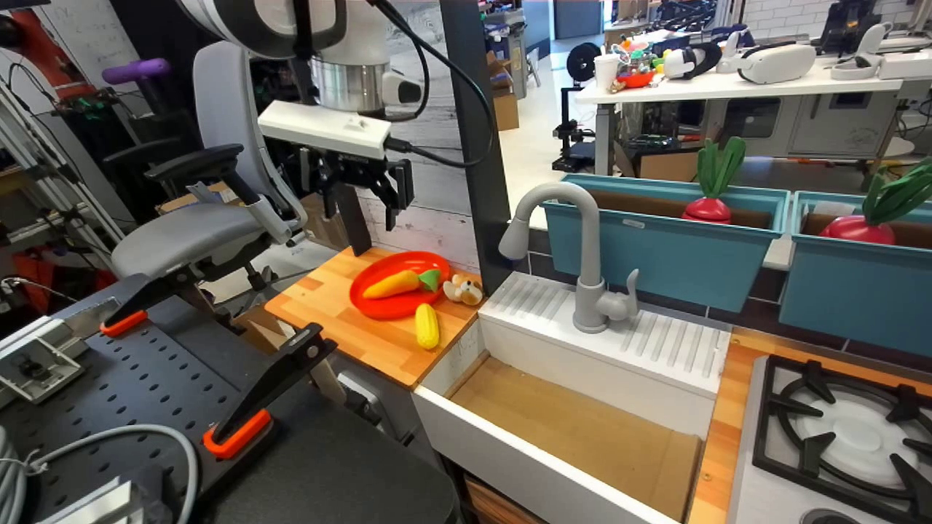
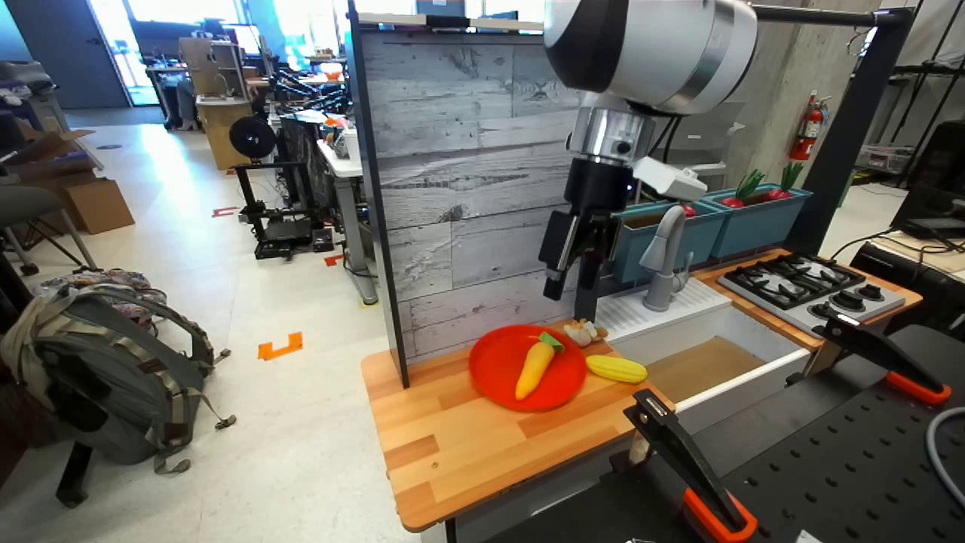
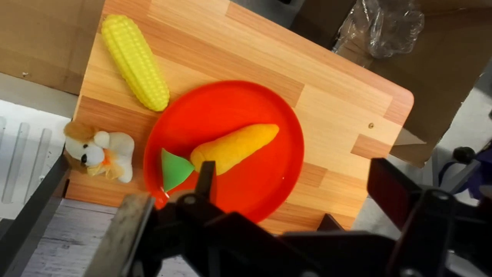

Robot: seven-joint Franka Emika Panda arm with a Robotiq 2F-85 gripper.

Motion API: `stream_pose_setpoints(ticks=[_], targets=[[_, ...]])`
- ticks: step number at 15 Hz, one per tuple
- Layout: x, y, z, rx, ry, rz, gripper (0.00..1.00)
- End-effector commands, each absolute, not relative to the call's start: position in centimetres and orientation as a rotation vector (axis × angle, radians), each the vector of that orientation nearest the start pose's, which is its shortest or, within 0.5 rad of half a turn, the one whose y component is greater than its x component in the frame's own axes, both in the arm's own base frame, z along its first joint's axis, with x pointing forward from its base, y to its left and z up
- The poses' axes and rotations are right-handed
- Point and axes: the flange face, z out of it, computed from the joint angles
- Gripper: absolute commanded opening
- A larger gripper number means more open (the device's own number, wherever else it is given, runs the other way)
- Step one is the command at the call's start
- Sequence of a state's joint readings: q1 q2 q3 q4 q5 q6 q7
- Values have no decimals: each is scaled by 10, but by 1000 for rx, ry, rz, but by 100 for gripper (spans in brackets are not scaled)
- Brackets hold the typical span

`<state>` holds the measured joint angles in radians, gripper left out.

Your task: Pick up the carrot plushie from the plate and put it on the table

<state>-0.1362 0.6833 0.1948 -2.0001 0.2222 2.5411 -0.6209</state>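
Your pincer (image 2: 571,296) hangs above the counter (image 3: 338,111), fingers (image 3: 392,192) spread wide, well clear of the plate (image 3: 238,96). Below, your carrot plushie (image 3: 234,148) lies on the plate, green end toward the plush dog (image 3: 119,148). Yellow corn (image 3: 134,63) is on the counter just beside the rim; can't tell if touching. Label (image 1: 633,223) on the teal planter (image 1: 655,262) in an exterior view: too small to read.
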Motion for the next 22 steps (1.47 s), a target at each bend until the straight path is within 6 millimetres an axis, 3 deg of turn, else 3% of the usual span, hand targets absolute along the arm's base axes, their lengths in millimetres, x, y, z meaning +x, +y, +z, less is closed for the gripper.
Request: stream_pose_setpoints(ticks=[1,6,13,22], targets=[[597,37,74,-2821,-618,148,100],[609,44,41,-2881,-592,204,100],[632,61,16,-2933,-555,185,100],[632,65,-16,-2980,-565,254,100]])
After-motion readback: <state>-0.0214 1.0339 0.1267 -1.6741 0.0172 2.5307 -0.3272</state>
